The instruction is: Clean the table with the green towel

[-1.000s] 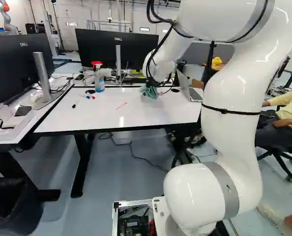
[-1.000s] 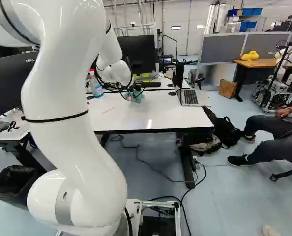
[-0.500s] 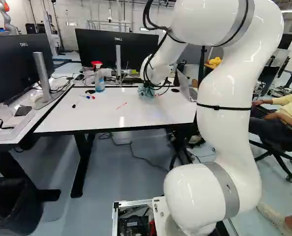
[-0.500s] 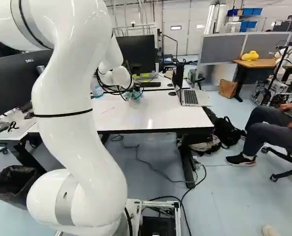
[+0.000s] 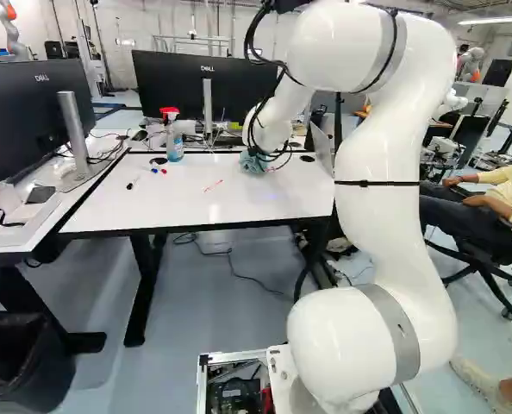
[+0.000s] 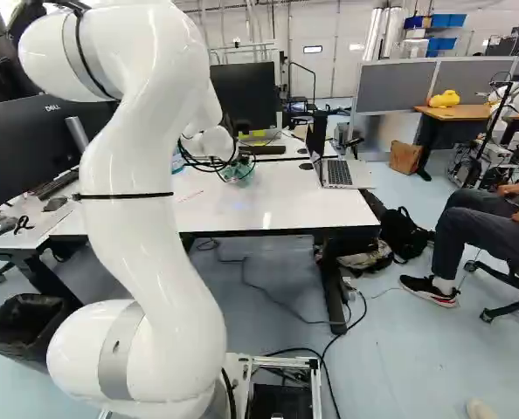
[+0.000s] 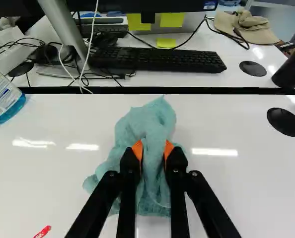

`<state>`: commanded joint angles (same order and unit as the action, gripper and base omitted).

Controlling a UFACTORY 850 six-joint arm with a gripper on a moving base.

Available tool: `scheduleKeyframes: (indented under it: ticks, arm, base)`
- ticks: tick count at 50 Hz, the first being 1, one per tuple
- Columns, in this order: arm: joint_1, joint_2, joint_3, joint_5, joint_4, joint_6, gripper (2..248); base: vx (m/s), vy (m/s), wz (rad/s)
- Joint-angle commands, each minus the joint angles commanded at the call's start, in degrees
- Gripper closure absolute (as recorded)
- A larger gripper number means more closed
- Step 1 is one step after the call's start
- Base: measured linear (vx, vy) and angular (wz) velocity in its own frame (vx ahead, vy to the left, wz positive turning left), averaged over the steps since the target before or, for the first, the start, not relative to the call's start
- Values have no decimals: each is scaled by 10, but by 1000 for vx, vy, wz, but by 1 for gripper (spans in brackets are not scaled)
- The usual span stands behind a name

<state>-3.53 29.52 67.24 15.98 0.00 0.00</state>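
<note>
My gripper (image 5: 259,152) is low over the back part of the white table (image 5: 109,207), with the bunched green towel (image 5: 252,163) on the tabletop beneath it. Seen from the wrist, the gripper (image 7: 153,149) has its orange-padded fingers pressing the towel (image 7: 156,119) from both sides; cloth spreads ahead of and under them. A short red mark (image 5: 213,185) lies on the tabletop, left of the towel in the left base view. Its end (image 7: 42,232) also shows in the wrist view.
A blue spray bottle (image 5: 174,142) and several markers (image 5: 154,170) are left of the towel. An open laptop (image 6: 338,171) stands at the table's right side. Behind are a keyboard (image 7: 157,59) and monitor (image 5: 174,86). Another robot (image 5: 11,30) is far back. A person sits right of the table.
In the left base view my upper arm has swung left, and the gripper has shifted slightly left with the towel in its fingers. The base has stayed in place.
</note>
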Motion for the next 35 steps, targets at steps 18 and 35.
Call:
scheduleKeyframes:
  ticks: [18, 35]
  arm:
    - [0, 22, 5, 0, 0, 0, 185]
    - [0, 22, 5, 0, 0, 0, 185]
  base:
    - [0, 0, 0]
    - [0, 0, 0]
